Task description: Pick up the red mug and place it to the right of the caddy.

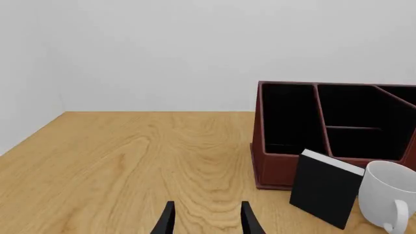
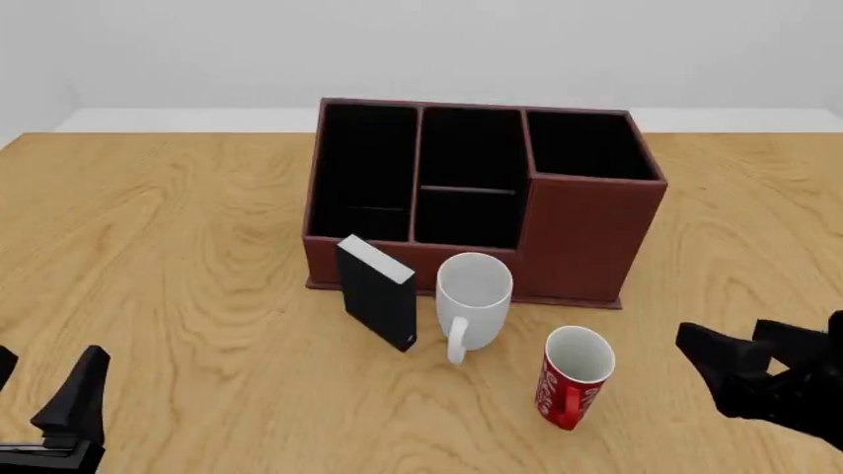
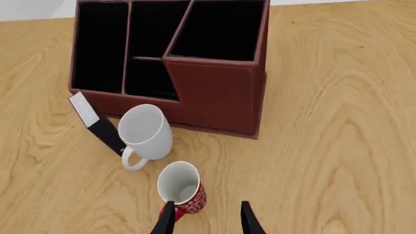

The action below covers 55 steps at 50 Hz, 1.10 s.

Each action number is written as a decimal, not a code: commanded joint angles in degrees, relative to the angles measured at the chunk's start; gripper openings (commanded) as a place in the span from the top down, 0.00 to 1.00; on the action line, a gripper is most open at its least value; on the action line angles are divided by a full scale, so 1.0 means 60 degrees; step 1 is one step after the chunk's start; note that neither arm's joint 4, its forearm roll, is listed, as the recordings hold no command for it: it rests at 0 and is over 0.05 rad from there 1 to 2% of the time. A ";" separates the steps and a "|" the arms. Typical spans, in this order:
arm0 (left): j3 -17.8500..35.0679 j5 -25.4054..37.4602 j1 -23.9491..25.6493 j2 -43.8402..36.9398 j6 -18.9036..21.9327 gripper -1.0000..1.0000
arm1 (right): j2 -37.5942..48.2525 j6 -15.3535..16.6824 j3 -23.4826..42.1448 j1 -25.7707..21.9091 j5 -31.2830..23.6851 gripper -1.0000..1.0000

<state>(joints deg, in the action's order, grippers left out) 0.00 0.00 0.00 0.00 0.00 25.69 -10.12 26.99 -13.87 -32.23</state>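
Approach stage, before any grasp; the red mug [image 2: 574,376] stands upright on the table [image 2: 185,257], in front of the caddy [image 2: 481,197] toward its right end, just beside the white mug [image 2: 472,298] and not touching it; a black box [image 2: 377,291] leans at the white mug's other side. The right gripper [image 2: 737,354] sits to the right of the red mug, fingers spread and holding nothing; in the right wrist view the red mug [image 3: 182,187] lies just ahead of the fingertips, nearer one finger than the other. The left gripper [image 2: 59,395] rests open and empty at the near left, well apart. Next move, by judgement: centre the right jaws on the mug, close, lift, then carry it to the bare table right of the caddy.
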 commanded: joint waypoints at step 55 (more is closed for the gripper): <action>0.0000 0.0000 0.0000 0.0000 0.0000 0.00 | 0.2757 -0.2249 -0.1707 -0.1979 0.2699 0.00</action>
<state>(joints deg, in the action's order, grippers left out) 0.00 0.00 0.00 0.00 0.00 37.85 -22.66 17.22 -23.65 -20.10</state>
